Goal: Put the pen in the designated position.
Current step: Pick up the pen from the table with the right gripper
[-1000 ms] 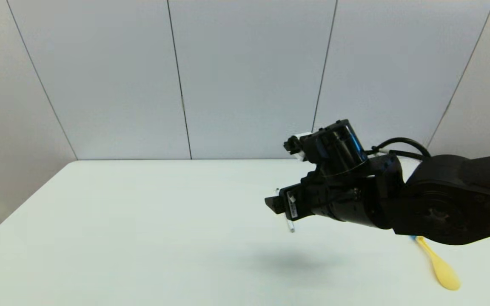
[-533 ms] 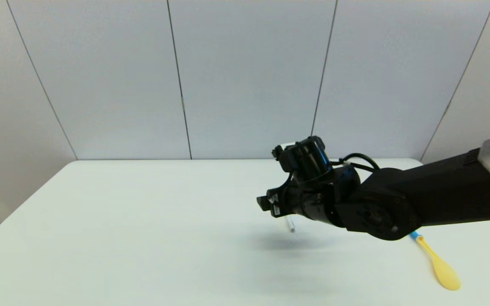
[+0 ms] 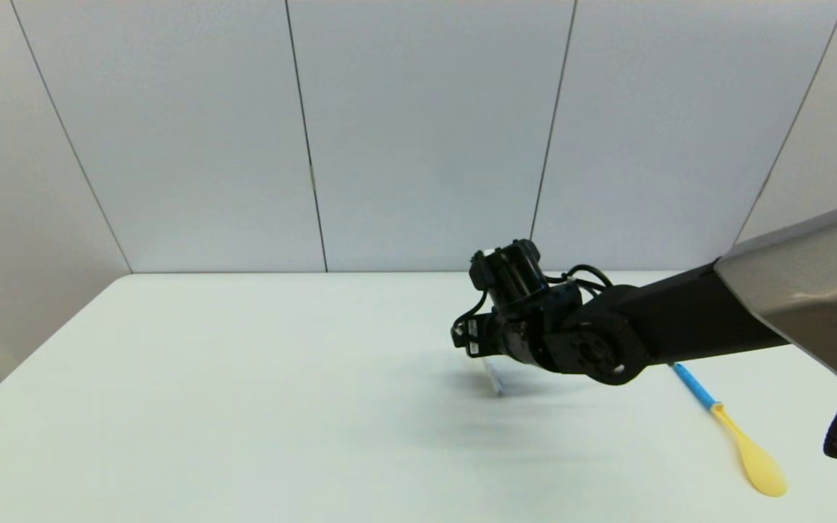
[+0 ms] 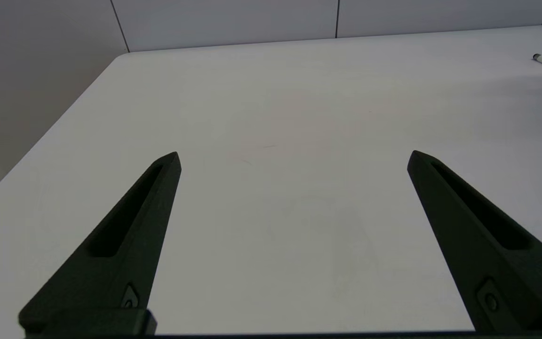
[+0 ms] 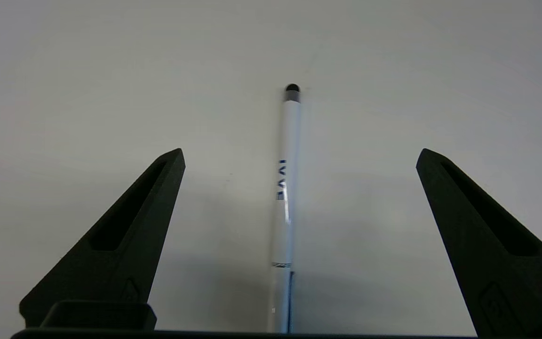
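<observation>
The left gripper (image 4: 294, 155) is idling near the robot, jaws wide. Farther out, the right gripper (image 3: 471, 341), which was moving in over the pen (image 5: 284, 207) a second ago, is now hanging low with jaws wide apart; the pen is lying on the bench (image 3: 244, 378), not yet picked up, so placement is still to come.

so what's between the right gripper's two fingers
The pen lies on the white table midway between the spread fingers, touching neither; the right wrist view shows it.
</observation>
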